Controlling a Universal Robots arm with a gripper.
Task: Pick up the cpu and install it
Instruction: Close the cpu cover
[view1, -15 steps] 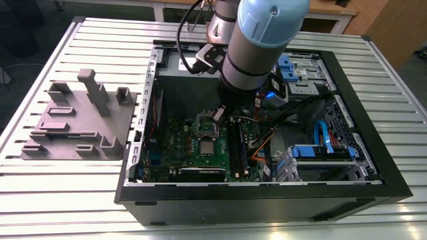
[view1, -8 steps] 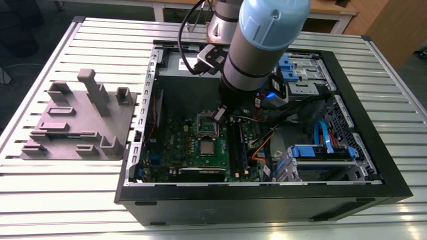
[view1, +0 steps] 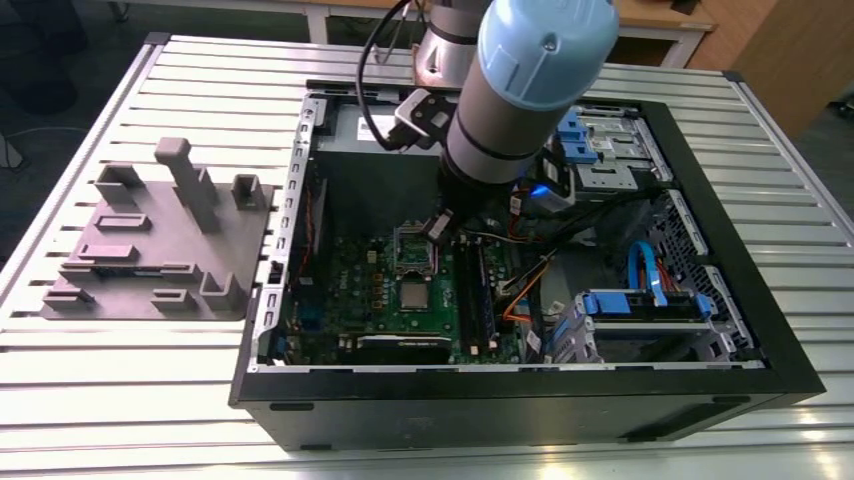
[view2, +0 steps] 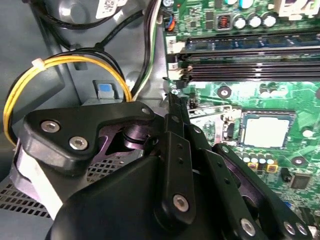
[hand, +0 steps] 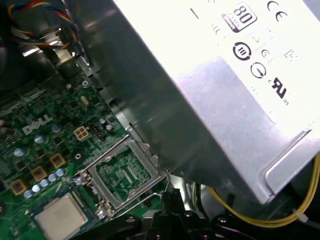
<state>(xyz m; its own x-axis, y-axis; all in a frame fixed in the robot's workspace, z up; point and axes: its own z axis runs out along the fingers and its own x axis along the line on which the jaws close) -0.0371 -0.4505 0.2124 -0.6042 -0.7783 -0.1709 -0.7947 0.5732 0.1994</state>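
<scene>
We see the cpu (view1: 416, 295) lying flat in its socket on the green motherboard (view1: 360, 290), silvery top up; in the second wrist view it (view2: 265, 131) sits inside a dark square surround, and in the first wrist view it (hand: 60, 215) lies just beside the raised metal socket frame (hand: 125, 175), whose hollow centre shows green board. In the exterior view that frame (view1: 414, 255) stands between the cpu and the grey power supply box (view1: 367, 125). The gripper (view1: 441, 225) hangs above the frame, near the cpu but apart from it. It is shut. The motherboard lies inside an open black computer case (view1: 534, 400) on a slatted table (view1: 134, 400); a grey moulded tray (view1: 160, 250) sits beside the case.
</scene>
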